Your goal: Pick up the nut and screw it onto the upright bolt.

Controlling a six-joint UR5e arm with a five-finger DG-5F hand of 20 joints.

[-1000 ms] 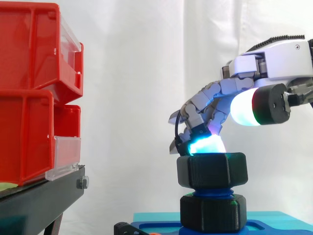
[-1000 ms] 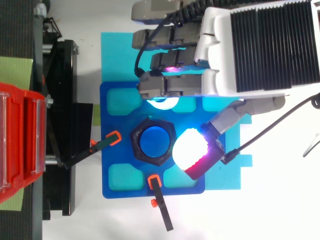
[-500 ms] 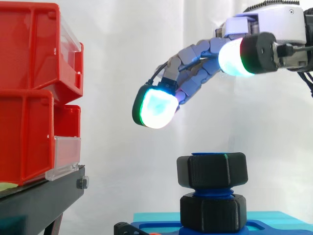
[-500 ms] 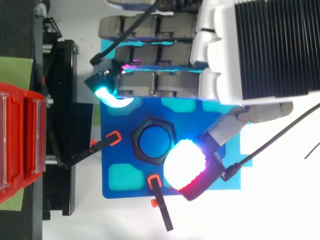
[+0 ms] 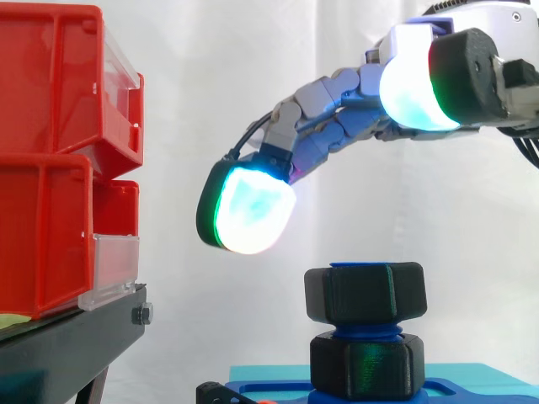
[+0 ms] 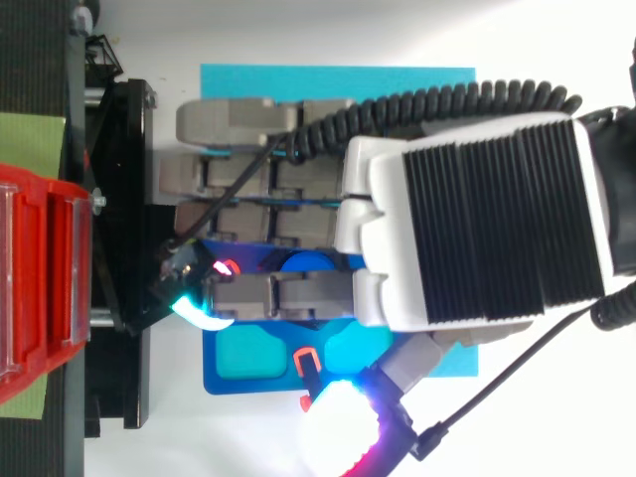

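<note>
**Robot hand (image 5: 330, 118) hovers spread and empty over the nut on the bolt's tip**

The black hexagonal plastic nut (image 5: 365, 293) sits level at the top of the blue threaded upright bolt (image 5: 364, 332). A band of thread shows between it and a second black hexagonal piece (image 5: 365, 364) at the base, which stands on the blue fixture plate (image 6: 238, 360). The fingers reach out nearly straight, well above the nut, and the rounded glowing fingertip pad (image 5: 248, 210) touches nothing. The nut looks only shallowly engaged, so a descent off-centre could tilt it and cross-thread or unseat it. Its facets look matte, hard and flat, with blunt corners. Soft domed pads may slip across them and spin without turning the nut. The red plastic bins (image 5: 50, 160) stand well apart, so they pose little risk.
</note>
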